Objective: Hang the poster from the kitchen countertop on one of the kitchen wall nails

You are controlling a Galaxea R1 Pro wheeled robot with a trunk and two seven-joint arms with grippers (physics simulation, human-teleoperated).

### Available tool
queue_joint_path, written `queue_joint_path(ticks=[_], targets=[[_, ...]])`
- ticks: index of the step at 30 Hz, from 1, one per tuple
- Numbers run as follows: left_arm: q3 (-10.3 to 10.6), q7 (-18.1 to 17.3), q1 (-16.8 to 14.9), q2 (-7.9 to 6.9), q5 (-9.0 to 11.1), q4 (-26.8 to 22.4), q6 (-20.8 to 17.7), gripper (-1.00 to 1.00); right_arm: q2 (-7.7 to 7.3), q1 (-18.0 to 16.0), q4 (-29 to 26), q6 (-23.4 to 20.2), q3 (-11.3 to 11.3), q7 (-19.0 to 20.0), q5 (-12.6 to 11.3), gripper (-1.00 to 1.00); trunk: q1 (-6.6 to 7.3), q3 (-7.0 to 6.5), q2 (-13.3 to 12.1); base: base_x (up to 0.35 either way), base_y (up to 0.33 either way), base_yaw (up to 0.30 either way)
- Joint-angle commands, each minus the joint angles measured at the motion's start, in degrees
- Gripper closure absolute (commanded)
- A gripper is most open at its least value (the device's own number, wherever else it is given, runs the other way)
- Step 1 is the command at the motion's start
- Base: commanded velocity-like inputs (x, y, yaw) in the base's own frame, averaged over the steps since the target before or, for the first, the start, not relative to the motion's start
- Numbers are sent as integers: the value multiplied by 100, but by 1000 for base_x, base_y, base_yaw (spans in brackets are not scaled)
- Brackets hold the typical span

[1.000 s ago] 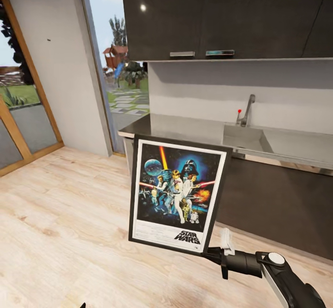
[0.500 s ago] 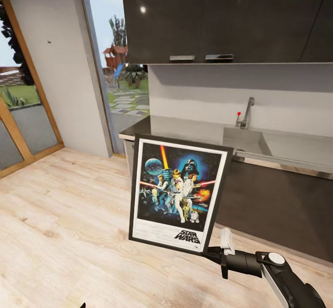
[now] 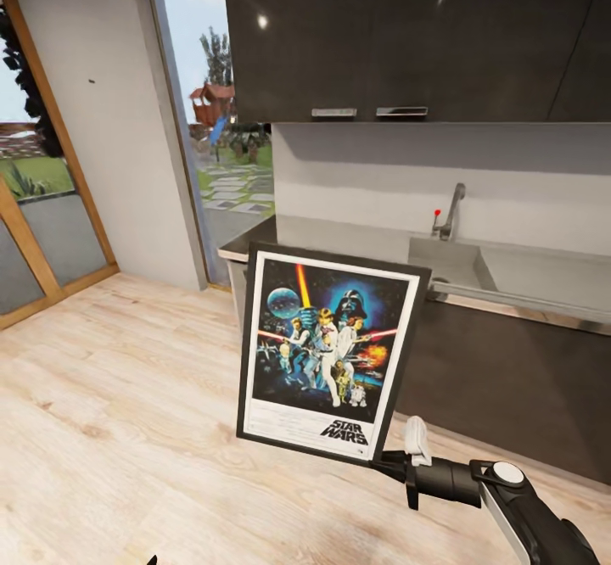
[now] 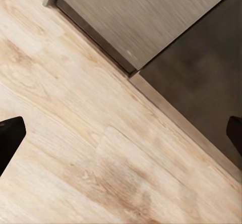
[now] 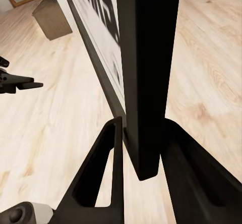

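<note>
The poster (image 3: pixel 327 349) stands upright in the air in front of me, its Star Wars artwork facing the head camera. My right gripper (image 3: pixel 389 464) is shut on its lower right corner. In the right wrist view the black frame edge (image 5: pixel 146 57) sits clamped between both fingers (image 5: pixel 101 173). A wall nail (image 3: pixel 92 81) shows as a dark dot high on the pale wall panel at the left. The pale grey kitchen countertop (image 3: pixel 339 234) lies behind the poster. My left gripper (image 4: pixel 121 135) hangs open over the wood floor, its dark fingertips (image 4: pixel 9 141) far apart.
A steel sink (image 3: pixel 441 264) and chrome tap (image 3: pixel 452 209) sit in the countertop over dark cabinet fronts (image 3: pixel 509 378). Dark upper cabinets (image 3: pixel 407 30) hang above. A wood-framed glass wall (image 3: pixel 51 200) stands at the left, with light plank floor (image 3: pixel 110 404) between.
The whole view has shifted slightly, so the camera has moved. The poster stays in my right gripper and sits a touch higher against the counter.
</note>
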State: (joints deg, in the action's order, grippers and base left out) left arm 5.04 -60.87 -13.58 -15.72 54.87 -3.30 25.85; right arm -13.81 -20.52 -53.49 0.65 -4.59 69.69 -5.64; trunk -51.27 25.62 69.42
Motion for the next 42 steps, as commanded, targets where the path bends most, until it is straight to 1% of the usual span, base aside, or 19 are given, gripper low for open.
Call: queue_joint_path(ticks=[1, 42], targets=[[49, -12, -4, -2, 47, 4, 26, -100, -7, -5, 3, -12, -18, 22, -44, 100, 23, -13, -38, 0, 0, 0], [49, -12, -4, -2, 46, 4, 25, -100, -8, -5, -9, 13, -25, 27, -51, 100, 923, -749, -1682, 0, 0, 0]])
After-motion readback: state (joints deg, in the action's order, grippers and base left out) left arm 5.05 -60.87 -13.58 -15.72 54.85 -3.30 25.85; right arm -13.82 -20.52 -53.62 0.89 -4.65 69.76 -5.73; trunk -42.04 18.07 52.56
